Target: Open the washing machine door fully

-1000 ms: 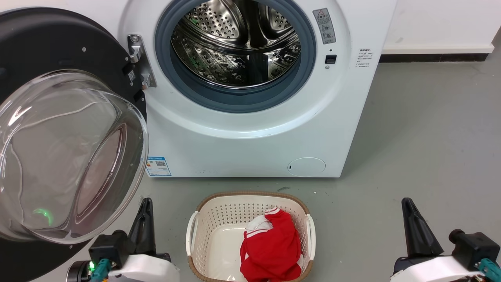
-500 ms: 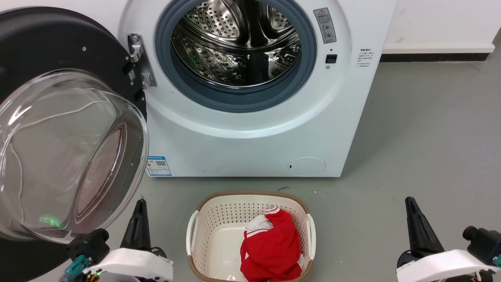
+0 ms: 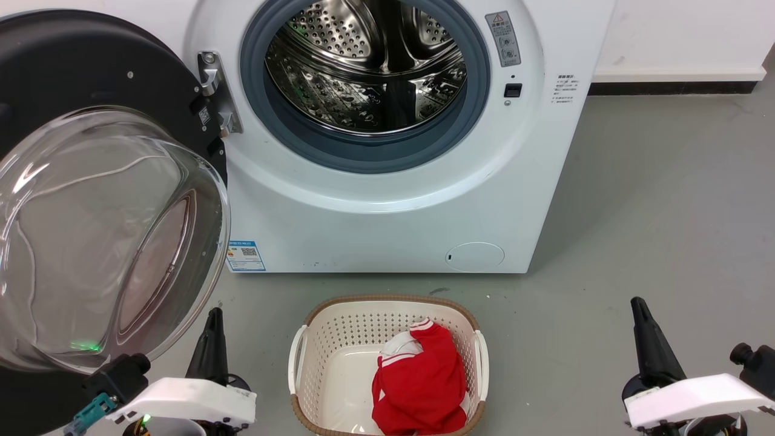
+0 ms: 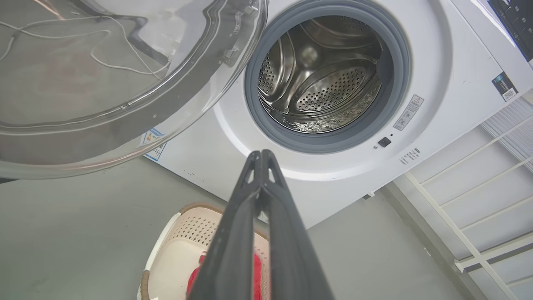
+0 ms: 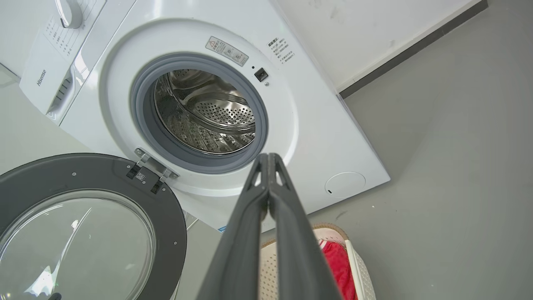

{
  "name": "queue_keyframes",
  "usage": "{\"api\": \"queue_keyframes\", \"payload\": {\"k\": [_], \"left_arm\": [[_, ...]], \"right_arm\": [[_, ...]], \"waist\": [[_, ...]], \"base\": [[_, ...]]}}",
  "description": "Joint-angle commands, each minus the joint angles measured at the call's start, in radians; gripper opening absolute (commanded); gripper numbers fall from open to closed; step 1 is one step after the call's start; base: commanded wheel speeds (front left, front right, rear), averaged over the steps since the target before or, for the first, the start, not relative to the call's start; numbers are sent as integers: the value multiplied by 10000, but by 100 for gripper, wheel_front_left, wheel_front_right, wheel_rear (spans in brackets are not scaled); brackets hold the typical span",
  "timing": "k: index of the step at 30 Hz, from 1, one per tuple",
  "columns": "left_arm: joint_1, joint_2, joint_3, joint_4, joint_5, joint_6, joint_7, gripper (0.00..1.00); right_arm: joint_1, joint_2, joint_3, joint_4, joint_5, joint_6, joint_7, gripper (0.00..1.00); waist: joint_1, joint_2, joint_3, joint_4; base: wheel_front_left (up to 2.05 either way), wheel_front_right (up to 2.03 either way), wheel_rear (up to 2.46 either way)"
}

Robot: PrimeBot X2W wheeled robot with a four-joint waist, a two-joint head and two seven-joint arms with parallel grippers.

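The washing machine door point(image 3: 72, 72) stands swung wide at the left. Your left gripper point(image 3: 214, 315) and right gripper point(image 3: 637, 303) are both pinched closed on nothing, neither touching it.

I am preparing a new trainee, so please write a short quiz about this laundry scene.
1. True or false: the washing machine door stands open at the robot's left of the drum.
2. What lies in the basket? A) a red garment B) a blue towel C) nothing
3. Fill in: the left pincer and the right pincer are both ____, holding nothing.
Key: 1 true; 2 A; 3 shut.
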Motion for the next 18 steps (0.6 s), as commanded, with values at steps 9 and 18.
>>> {"api": "queue_keyframes", "payload": {"k": [9,18], "left_arm": [[-399,14,155,27,-1487,-178,354,0],[-483,7,267,136,-2658,-286,637,0]], "right_arm": [[-432,-108,-74,92,1503,0,262,0],[-574,-122,-138,253,2660,0,480,0]], "waist": [[0,0,10,10],[0,0,20,19]], "base": [[0,0,0],[0,0,0]]}}
